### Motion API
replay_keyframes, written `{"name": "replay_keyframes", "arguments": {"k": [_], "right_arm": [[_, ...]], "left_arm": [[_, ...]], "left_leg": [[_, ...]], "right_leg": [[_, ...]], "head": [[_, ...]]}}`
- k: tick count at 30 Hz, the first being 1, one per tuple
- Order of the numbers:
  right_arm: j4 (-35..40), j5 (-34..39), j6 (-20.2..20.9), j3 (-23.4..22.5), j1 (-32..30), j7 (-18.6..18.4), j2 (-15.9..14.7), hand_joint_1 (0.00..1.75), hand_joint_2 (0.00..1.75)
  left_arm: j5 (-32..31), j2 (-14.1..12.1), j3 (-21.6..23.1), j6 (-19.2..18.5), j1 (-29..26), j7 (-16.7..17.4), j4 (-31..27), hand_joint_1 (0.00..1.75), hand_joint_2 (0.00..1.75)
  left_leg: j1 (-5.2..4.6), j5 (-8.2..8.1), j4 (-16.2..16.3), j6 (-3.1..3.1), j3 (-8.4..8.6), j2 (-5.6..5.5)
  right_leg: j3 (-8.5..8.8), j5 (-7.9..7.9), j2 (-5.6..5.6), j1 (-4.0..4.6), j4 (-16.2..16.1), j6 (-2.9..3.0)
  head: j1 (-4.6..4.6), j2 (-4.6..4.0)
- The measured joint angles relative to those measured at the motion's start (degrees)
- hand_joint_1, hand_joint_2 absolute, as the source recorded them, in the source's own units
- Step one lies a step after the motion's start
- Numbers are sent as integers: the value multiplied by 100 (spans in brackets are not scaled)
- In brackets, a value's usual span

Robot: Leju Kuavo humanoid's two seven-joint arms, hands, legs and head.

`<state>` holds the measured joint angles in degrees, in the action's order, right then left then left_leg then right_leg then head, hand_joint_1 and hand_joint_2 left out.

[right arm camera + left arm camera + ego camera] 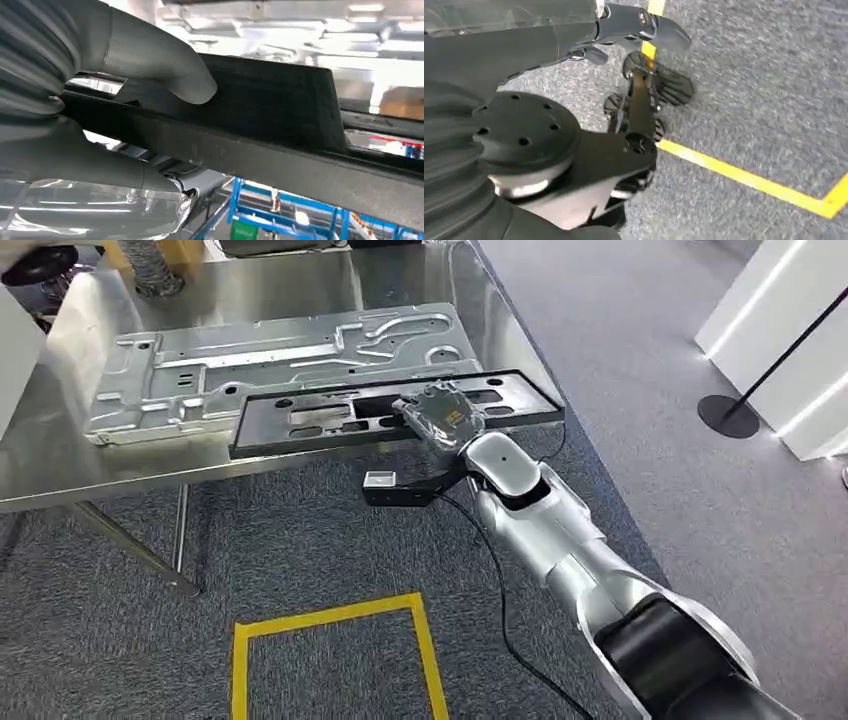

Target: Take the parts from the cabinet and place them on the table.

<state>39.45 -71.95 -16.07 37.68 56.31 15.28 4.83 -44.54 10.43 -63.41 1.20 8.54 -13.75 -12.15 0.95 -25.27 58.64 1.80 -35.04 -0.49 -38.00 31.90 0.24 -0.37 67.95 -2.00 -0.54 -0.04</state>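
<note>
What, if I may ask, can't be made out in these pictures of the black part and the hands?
- Black part: in the head view the right hand hides its middle; whether it rests on the table is unclear.
- Right wrist view: its ends are cut off.
- Left hand: blurred, posture unclear.

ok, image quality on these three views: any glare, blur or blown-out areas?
Head view: sharp, with ceiling-light glare across the steel table and the grey metal panel. Left wrist view: soft, the left hand blurred against the carpet and yellow tape. Right wrist view: background blown out, the black tray dark, the right hand close and soft.
</note>
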Motion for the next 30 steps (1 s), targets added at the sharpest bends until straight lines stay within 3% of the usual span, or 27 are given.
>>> {"name": "replay_keyframes", "arguments": {"k": [1,2,3,4,5,6,7,8,11,13,14,16,17,18,19,20,22,24,25,28,29,30], "right_arm": [[-9,0,13,11,-13,0,9,175,175],[-22,0,33,22,-29,0,13,175,175],[-37,2,57,33,-42,0,13,175,175],[-46,2,75,42,-46,2,18,175,175],[-53,4,81,53,-43,13,22,175,175],[-53,4,79,55,-34,18,31,175,175],[-53,4,75,55,-26,20,33,175,175],[-57,6,68,57,-24,26,33,175,175],[-68,4,64,70,-27,57,35,175,175],[-68,9,66,70,-23,63,53,175,175],[-70,11,70,74,-14,63,55,175,175],[-81,20,77,77,15,63,88,175,175],[-94,22,81,81,8,63,96,175,175],[-114,20,81,88,-2,65,96,175,175],[-131,20,81,99,-14,68,101,175,175],[-142,20,81,109,-16,66,103,175,175],[-149,20,81,118,-13,63,116,175,175],[-162,22,81,127,14,50,120,175,175],[-164,22,83,136,16,50,129,175,175],[-168,22,92,160,19,48,131,175,175],[-166,24,96,160,20,46,131,175,175],[-166,24,96,160,45,44,131,175,175]], "left_arm": [[4,0,0,2,-3,0,0,0,175],[13,-2,0,4,-5,0,0,0,175],[26,-2,0,22,-9,0,0,0,175],[33,-2,0,35,-15,-2,0,0,175],[77,0,-2,68,-21,-15,0,0,175],[96,0,-2,83,-20,-29,0,0,175],[144,11,-2,87,-18,-54,0,0,175],[148,33,-4,92,-18,-65,2,0,175],[214,42,-15,133,-20,-90,2,0,175],[262,42,-31,186,-22,-111,0,0,175],[264,42,-44,190,-18,-116,0,0,175],[289,42,-65,192,-18,-120,0,0,175],[299,39,-76,190,-23,-120,0,0,175],[302,39,-87,190,-28,-122,0,0,175],[304,37,-100,188,-35,-122,0,0,175],[310,35,-107,190,-36,-125,0,0,175],[315,22,-111,190,-35,-127,0,0,175],[315,22,-122,223,-31,-140,2,0,175],[313,20,-122,271,-25,-160,2,0,175],[328,22,-135,450,-34,-203,2,0,175],[332,17,-138,483,-33,-219,0,0,175],[334,17,-144,503,-25,-225,2,0,175]], "left_leg": [[-6,-13,1,18,4,1],[-12,-23,2,25,12,1],[-19,-35,2,30,31,-4],[-31,-57,2,31,56,-12],[-42,-77,2,28,87,-18],[-60,-102,2,23,130,-26],[-68,-127,-3,15,156,-28],[-80,-135,-16,2,162,-23],[-57,-147,-53,-101,170,-22],[-75,-200,-31,-162,206,2],[-83,-274,99,-177,161,10],[-54,-647,901,-219,-248,12],[-35,-825,1452,-255,-560,11],[-26,-823,1674,-278,-709,12],[-16,-665,1611,-294,-729,14],[-7,-427,1314,-302,-631,16],[24,196,244,-300,-175,22],[-16,108,-1,-282,-51,13],[-13,85,25,-212,-83,1],[1,65,-18,-105,-48,0],[6,56,-44,-79,-5,-2],[6,37,-51,-48,25,0]], "right_leg": [[-287,176,0,1,509,-8],[-495,238,0,1,843,-6],[-576,156,0,1,895,4],[-521,-39,0,3,687,28],[-361,-323,1,10,282,68],[-107,-666,1,32,-326,128],[104,-880,-2,77,-852,202],[185,-769,-10,82,-877,231],[204,-757,3,120,-996,264],[341,-798,-5,28,-1182,278],[386,-790,-6,21,-1215,301],[429,-759,-12,20,-1217,328],[453,-731,-13,24,-1215,331],[471,-708,-13,25,-1207,325],[508,-677,-10,21,-1197,315],[540,-643,-6,17,-1183,305],[620,-539,6,6,-1120,263],[580,-484,14,49,-1053,203],[554,-489,19,41,-1059,181],[582,-435,21,35,-1060,96],[563,-370,6,11,-965,64],[412,-231,2,10,-670,42]], "head": [[4,0],[4,2],[6,0],[4,2],[4,0],[4,0],[4,0],[-30,0],[-40,0],[-37,0],[-46,0],[-62,2],[-44,0],[-55,0],[-53,2],[-53,0],[-53,0],[-66,0],[-46,2],[-35,2],[-15,0],[19,2]]}}
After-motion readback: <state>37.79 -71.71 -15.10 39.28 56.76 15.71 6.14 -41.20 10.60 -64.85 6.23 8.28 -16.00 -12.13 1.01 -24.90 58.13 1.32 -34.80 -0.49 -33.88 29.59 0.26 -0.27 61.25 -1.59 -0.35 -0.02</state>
